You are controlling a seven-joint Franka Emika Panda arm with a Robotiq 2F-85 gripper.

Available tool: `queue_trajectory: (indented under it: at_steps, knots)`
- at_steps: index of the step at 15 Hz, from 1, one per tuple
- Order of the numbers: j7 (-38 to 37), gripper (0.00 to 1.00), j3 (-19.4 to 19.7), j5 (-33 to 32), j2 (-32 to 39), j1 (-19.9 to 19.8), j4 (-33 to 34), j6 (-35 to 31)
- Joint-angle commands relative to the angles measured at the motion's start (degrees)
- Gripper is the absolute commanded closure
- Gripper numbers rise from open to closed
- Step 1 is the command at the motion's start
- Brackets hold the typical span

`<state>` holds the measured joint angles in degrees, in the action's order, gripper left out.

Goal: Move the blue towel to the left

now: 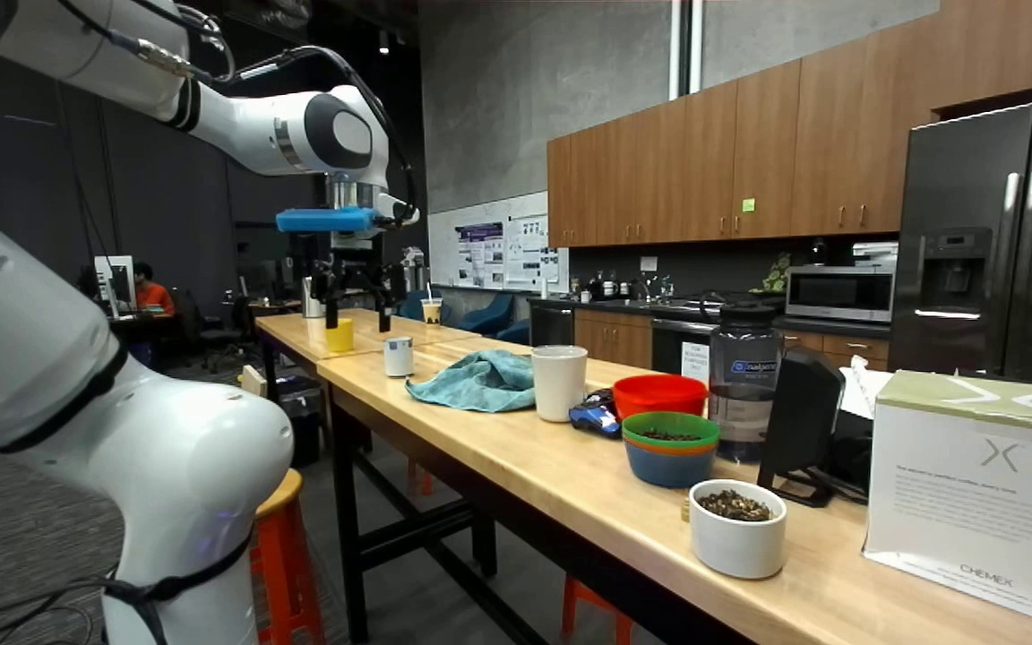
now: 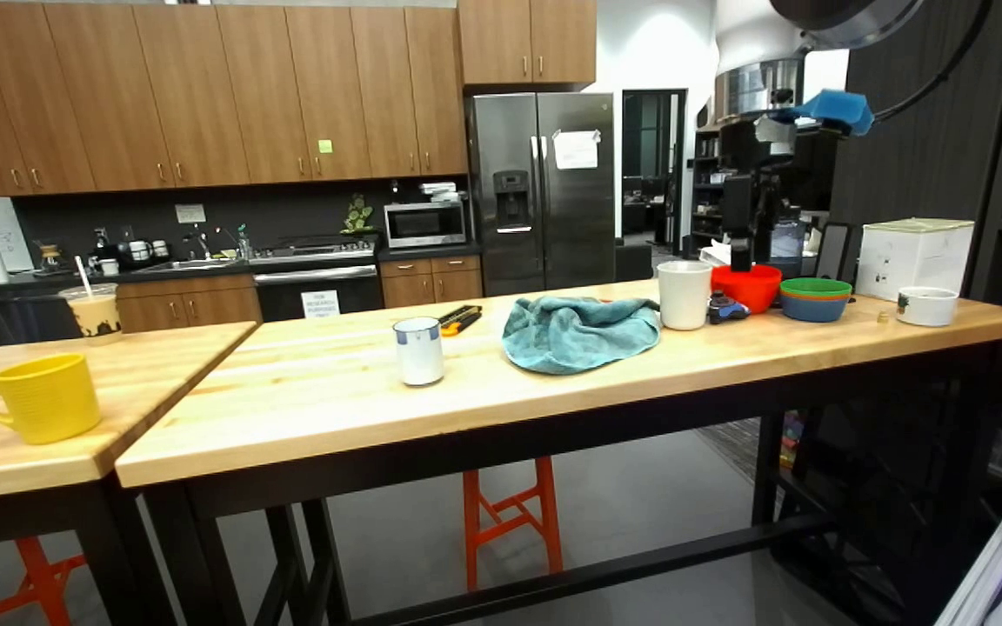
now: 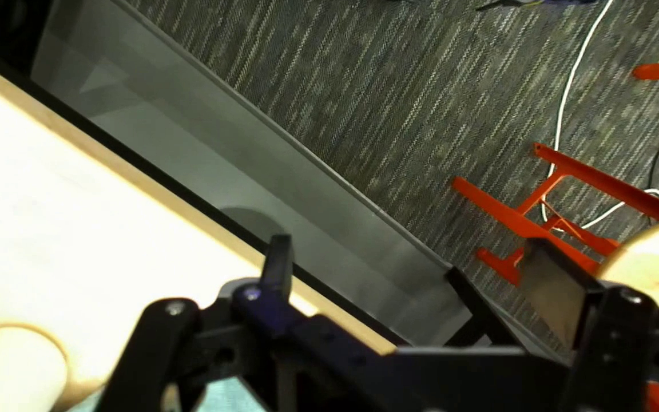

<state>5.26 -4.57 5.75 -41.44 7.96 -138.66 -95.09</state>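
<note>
Blue towel [image 2: 584, 335] lies crumpled on the counter [image 2: 310, 417], well apart from the spread pincer [image 1: 358, 315]

We read "nalgene" on the water bottle [image 1: 743, 403] and "CHEMEX" on the white Chemex box [image 1: 973, 502], with a printed X above that name; the finer lines on the box are too small for us. On the sheet [image 2: 320, 304] fixed to the oven [image 2: 279, 300] we make out "FOR", "PURPOSES" and "ONLY"; another line is blurred. We cannot read the paper [image 2: 577, 149] on the fridge [image 2: 579, 230] or the posters [image 1: 482, 255] on the whiteboard [image 1: 442, 242].

We see the towel bunched in loose folds just beside a white tumbler [image 2: 684, 296]; whether the two touch we cannot tell. On its other side, apart from it, a blue-patched white cup [image 2: 419, 358] stands upright.

The pincer hangs in the air, higher than the towel in both exterior views. In an exterior view its fingertips [image 2: 739, 252] appear to the picture's right of the towel, in line with the red bowl [image 2: 749, 289]. In an exterior view we find it to the picture's left of the towel [image 1: 480, 381]. In the wrist view both fingers [image 3: 277, 266] stand wide apart, the counter's edge and grey floor [image 3: 364, 252] showing between them; a strip of towel [image 3: 229, 397] shows at the bottom, partly hidden behind the pincer's linkage.
</note>
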Motion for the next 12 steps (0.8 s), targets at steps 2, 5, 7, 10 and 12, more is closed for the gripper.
queue_trajectory:
  at_steps: [2,5,7,10,12]
  knots:
    - [2.4,0.0,-1.7,1.58,1.75,3.17,-1.78,-4.72]
    - [2.41,0.0,-3.57,1.29,2.14,5.03,-4.22,-6.9]
    - [1.66,0.0,-5.66,0.84,1.65,6.48,-6.54,-9.47]
    - [0.79,0.0,-9.12,-0.08,1.08,8.9,-9.14,-13.24]
    - [0.55,0.0,-10.99,-0.74,0.85,10.36,-10.51,-15.01]
